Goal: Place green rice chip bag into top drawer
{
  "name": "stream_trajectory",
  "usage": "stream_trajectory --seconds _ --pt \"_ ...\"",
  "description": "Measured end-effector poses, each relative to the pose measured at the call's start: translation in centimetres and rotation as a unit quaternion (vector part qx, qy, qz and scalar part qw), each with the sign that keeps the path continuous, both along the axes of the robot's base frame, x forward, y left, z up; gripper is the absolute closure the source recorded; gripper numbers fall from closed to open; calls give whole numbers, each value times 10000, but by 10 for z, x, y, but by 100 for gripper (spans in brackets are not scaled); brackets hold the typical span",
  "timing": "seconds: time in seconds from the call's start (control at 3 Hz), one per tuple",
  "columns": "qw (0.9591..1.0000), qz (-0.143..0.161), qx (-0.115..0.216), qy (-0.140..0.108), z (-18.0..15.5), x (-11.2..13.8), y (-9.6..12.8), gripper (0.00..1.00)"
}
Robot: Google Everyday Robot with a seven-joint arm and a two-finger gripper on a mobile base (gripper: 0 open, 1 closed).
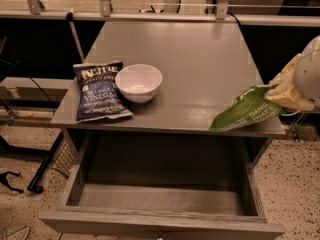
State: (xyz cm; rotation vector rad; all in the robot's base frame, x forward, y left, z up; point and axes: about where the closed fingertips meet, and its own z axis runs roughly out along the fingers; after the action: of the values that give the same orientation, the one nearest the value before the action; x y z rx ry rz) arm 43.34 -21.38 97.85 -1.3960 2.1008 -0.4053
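**Camera view — stock check, bag in hand, drawer open**

Item 1. Gripper (281, 92): at the far right of my view, beside the right front corner of the table (200, 44). Pale fingers (289, 95) are clamped on the top end of the bag.

Item 2. Green rice chip bag (247, 114): held in the gripper and slanting down to the left over that corner. Its low tip lies near the table's front edge. I cannot tell whether it touches the top.

Item 3. Top drawer (150, 220): pulled out below the table front, and I see nothing inside. The bag is not yet over it.

Item 4. Blue chip bag (100, 91) and white bowl (139, 82): just beside each other on the left of the table, well apart from the gripper.

Risks, as I judge them:
- Letting go here puts the bag on the table corner or over its right side onto the floor.
- The trailing tip may drag on the front edge as I bring it down.
- The grip is only on one end, so the bag could swing against the drawer's right wall.
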Motion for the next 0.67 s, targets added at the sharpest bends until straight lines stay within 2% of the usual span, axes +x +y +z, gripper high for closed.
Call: stream_trajectory --seconds 0.33,0.67 --pt "9999 -65 -44 142 -10 -8 -10 100" --pt "9990 -317 -136 289 -15 -29 -27 100"
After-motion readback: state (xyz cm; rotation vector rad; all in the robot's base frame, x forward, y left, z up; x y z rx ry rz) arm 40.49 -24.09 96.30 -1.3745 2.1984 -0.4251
